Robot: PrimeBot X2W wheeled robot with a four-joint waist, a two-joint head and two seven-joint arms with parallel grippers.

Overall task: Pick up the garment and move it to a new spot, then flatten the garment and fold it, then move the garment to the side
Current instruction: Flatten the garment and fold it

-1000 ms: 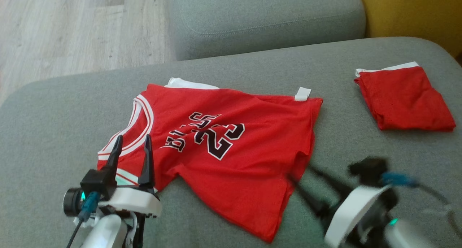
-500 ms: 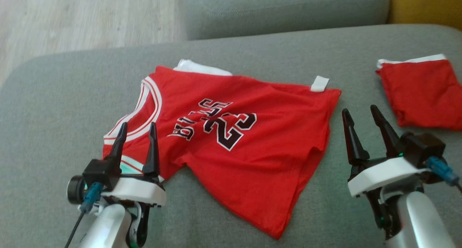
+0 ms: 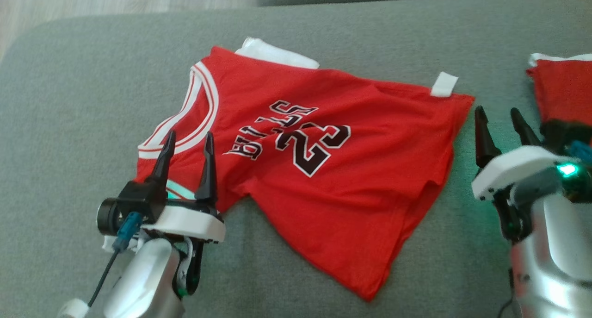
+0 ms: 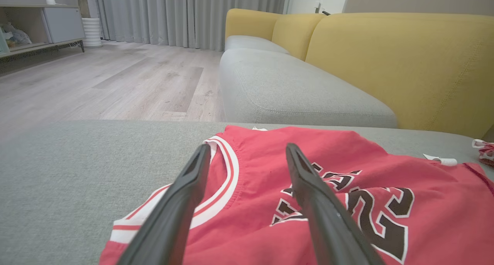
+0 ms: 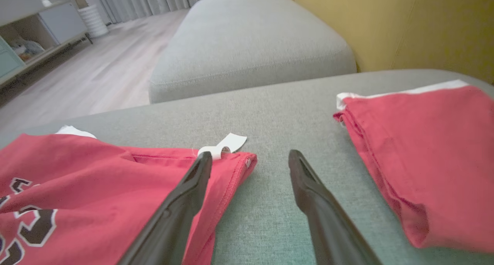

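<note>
The garment (image 3: 323, 170) is a red jersey with black lettering and the number 23, lying spread and slightly rumpled on the grey cushion (image 3: 92, 86); it also shows in the left wrist view (image 4: 347, 188) and the right wrist view (image 5: 96, 180). My left gripper (image 3: 189, 140) hovers open over its white-trimmed neckline (image 4: 222, 180), nothing between the fingers. My right gripper (image 3: 499, 114) stands open just off the jersey's hem corner, with a white tag (image 5: 227, 144) near its left finger (image 5: 185, 195).
A second red garment (image 3: 564, 86) lies folded at the right edge of the cushion (image 5: 424, 157). Another grey seat (image 4: 293, 87) and yellow backrests (image 4: 405, 64) lie beyond. Wooden floor (image 4: 96, 80) is off the cushion's far left.
The head camera has tilted down, shifting the picture. My right gripper has swung across and down to stand beside the jersey's hem. The left gripper holds its place.
</note>
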